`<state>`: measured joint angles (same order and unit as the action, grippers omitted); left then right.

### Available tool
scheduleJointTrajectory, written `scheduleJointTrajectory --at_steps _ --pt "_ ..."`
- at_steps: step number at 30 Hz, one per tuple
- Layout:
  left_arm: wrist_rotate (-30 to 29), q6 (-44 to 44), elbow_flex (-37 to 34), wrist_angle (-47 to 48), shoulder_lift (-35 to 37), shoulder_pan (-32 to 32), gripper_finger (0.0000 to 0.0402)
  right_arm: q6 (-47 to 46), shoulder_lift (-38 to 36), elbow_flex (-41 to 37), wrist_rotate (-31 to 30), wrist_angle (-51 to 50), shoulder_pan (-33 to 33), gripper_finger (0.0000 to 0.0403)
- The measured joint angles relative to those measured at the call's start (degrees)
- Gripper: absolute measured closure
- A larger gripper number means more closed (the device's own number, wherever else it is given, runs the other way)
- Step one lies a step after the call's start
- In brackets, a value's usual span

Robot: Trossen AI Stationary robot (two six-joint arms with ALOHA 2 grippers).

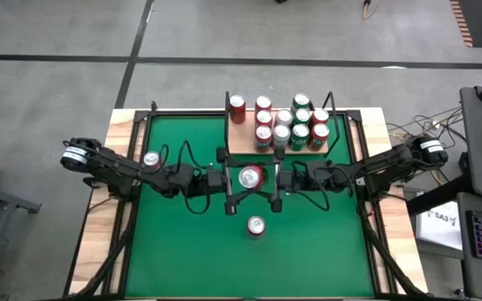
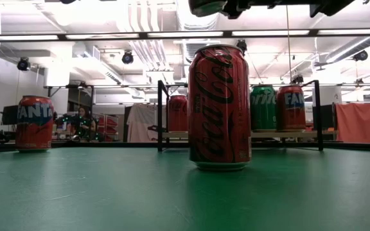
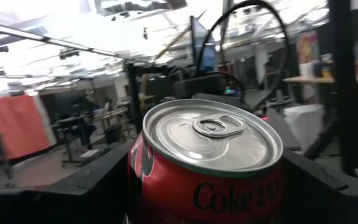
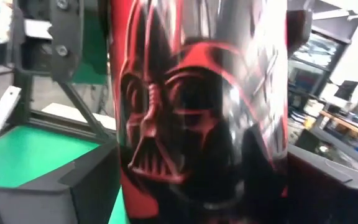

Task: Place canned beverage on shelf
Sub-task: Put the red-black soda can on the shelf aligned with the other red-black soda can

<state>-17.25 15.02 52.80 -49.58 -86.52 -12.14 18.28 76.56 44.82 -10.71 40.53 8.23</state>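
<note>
1. We see the Coke Zero can [image 1: 250, 176] raised above the bench [image 1: 191, 251], just in front of the shelf [image 1: 243, 139].
2. Left tool [image 1: 231, 178] and right tool [image 1: 272, 178] flank it; the left grips it; whether the right does, we cannot tell.

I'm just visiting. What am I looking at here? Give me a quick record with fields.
Centre can: red Coke can, between both claws
Left claw: at that can's left side
Right claw: at its right side
Shelf: wooden board at the table's far side, crowded with red and green cans
Loose cans: second Coke can towards the front; Fanta can on the left
</note>
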Motion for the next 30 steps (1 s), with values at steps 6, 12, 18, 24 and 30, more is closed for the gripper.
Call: scheduleJointTrajectory --at_steps 6,12,18,24,30 --pt "-7.65 0.11 0.0 1.66 0.11 -0.07 0.011 -2.31 -2.18 0.0 -5.31 -5.63 0.01 0.0063" --pt "-15.48 0.32 0.0 4.18 0.24 -0.02 0.011 -6.2 -6.58 0.0 -9.76 -13.34 0.02 0.0073" --pt "-22.43 -0.75 0.0 7.18 0.31 0.24 0.011 -9.5 -10.85 0.0 -13.48 -20.71 0.02 0.0074" --pt "-22.8 -4.86 0.0 7.69 -0.8 2.2 0.011 -10.24 -12.58 0.0 -13.74 -22.92 0.04 0.0074" --pt "-26.96 -7.64 -0.11 8.0 -3.36 3.71 0.011 -10.21 -13.42 -0.09 -15.01 -24.92 0.02 0.0074"
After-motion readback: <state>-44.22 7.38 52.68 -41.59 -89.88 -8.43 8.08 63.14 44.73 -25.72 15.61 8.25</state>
